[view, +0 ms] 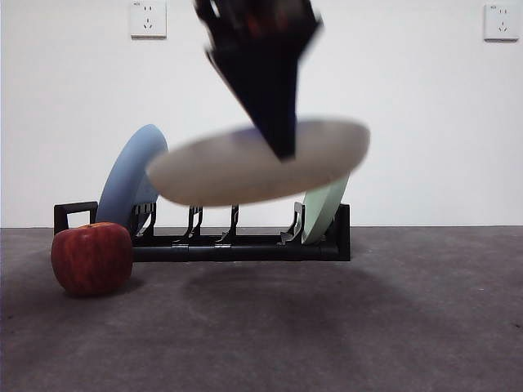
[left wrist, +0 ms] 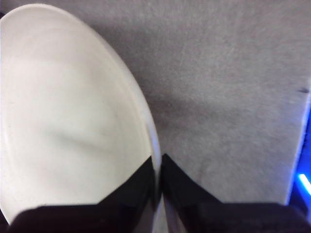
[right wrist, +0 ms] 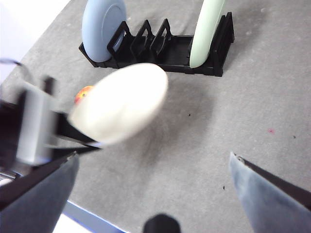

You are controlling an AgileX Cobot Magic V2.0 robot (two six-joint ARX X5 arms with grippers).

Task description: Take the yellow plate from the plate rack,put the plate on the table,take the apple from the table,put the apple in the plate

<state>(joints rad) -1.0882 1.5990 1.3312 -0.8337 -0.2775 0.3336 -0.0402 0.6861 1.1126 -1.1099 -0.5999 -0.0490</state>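
The yellow plate (view: pixel 245 167) hangs in the air, tilted nearly flat and blurred, in front of the plate rack (view: pixel 245 245). My left gripper (view: pixel 282 147) comes down from above and is shut on the plate's rim. In the left wrist view its jaws (left wrist: pixel 158 167) pinch the edge of the plate (left wrist: pixel 63 121) over the table (left wrist: pixel 233 97). The apple (view: pixel 91 257) rests on the table by the rack's handle end. My right gripper (right wrist: pixel 153 155) stands open and apart, looking at the plate (right wrist: pixel 121 102), the apple (right wrist: pixel 83 93) and the rack (right wrist: pixel 170 48).
A blue plate (view: pixel 131 175) leans in the rack's handle end and a pale green plate (view: pixel 323 208) stands at the other end. Both also show in the right wrist view, the blue plate (right wrist: pixel 103 26) and the green plate (right wrist: pixel 206 31). A white wall stands behind.
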